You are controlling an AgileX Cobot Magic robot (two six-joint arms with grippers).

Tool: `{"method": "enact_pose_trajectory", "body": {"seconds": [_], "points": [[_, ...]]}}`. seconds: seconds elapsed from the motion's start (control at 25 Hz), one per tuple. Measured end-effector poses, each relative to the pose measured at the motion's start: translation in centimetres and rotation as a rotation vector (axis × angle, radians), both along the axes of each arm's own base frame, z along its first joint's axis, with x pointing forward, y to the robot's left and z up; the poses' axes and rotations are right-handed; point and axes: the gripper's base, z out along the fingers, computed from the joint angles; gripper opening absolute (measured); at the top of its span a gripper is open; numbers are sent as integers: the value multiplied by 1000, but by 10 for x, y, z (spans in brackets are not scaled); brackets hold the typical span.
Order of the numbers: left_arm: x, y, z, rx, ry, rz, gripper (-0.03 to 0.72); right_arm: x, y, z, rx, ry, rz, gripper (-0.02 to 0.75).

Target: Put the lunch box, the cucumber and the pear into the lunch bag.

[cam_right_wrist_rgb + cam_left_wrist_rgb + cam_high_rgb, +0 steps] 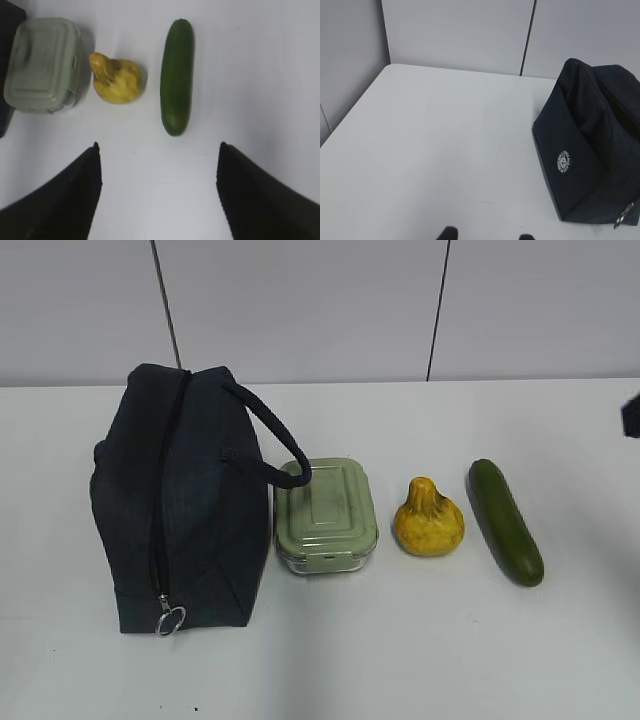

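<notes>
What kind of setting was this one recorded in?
Probably a lab or office test bench: a bare white table, plain grey panel walls, and just a lunch bag with a few food items laid out.

Lab-style test bench, plain matte white tabletop point(420, 660), pale grey partition panels point(300, 310) behind with dark vertical seams point(436, 310), another grey panel closing the left side, no household furnishings, a few everyday items laid in a neat row as staged props
</notes>
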Motion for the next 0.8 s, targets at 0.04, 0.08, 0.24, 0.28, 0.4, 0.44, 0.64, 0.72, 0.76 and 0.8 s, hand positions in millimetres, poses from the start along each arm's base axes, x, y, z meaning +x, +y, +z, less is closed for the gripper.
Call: {"method": "enact_pose_trajectory", "body": {"seconds": [0.04, 0.08, 0.24, 0.28, 0.4, 0.44, 0.64, 0.72, 0.76, 0.8], "points": [[0, 0, 0, 0, 0, 0, 237, 14, 2, -1, 17, 16, 1, 556], [0, 0, 0, 0, 0, 0, 237, 28, 3, -2, 26, 36, 3, 556], [0, 0, 0, 0, 0, 0, 237, 75, 6, -16, 32, 107, 9, 556], [0, 0, 0, 0, 0, 0, 237, 88, 6, -22, 30, 126, 9, 556], [0, 0, 0, 0, 0, 0, 237, 120, 8, -38, 31, 177, 8, 556], [0, 0, 0, 0, 0, 0, 237, 132, 9, -45, 32, 200, 9, 556], [0, 0, 0, 0, 0, 0, 237, 182, 18, -80, 19, 308, 40, 556], [0, 0, 0, 0, 0, 0, 237, 197, 25, -92, -10, 354, 58, 556], [0, 0, 0, 0, 0, 0, 237, 204, 28, -99, -37, 381, 63, 556], [0, 0, 0, 0, 0, 0, 237, 209, 29, -105, -66, 406, 57, 556]]}}
